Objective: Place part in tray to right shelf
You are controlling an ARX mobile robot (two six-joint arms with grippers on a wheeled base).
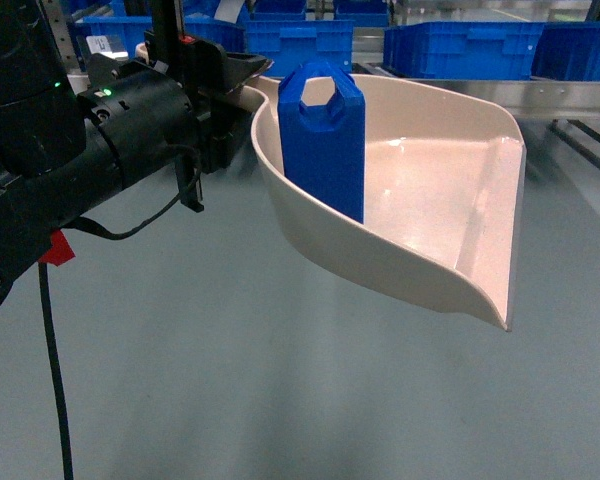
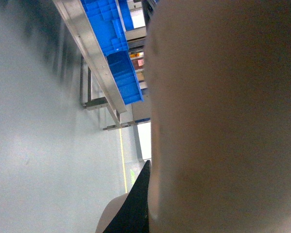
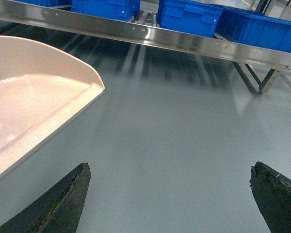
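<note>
The cream tray (image 1: pixel 430 190) hangs in the air over the grey floor, its wide lip pointing right and slightly down. The blue part (image 1: pixel 323 140) stands upright inside it against the back wall, hex-holed tab on top. My left gripper (image 1: pixel 230 85) is shut on the tray's handle end, which the gripper hides. In the left wrist view the tray's underside (image 2: pixel 223 121) fills the right side beside one black finger (image 2: pixel 136 208). My right gripper (image 3: pixel 169 194) is open and holds nothing, low and to the right of the tray's lip (image 3: pixel 34 107). The right shelf's steel rail (image 3: pixel 150 39) runs ahead.
Blue crates (image 1: pixel 460 45) sit in a row on the shelf behind its rail (image 1: pixel 550 95). Shelf legs (image 3: pixel 254 77) stand on the floor at the right. Grey floor (image 1: pixel 280 380) lies below the tray. A black cable (image 1: pixel 55 380) hangs from the left arm.
</note>
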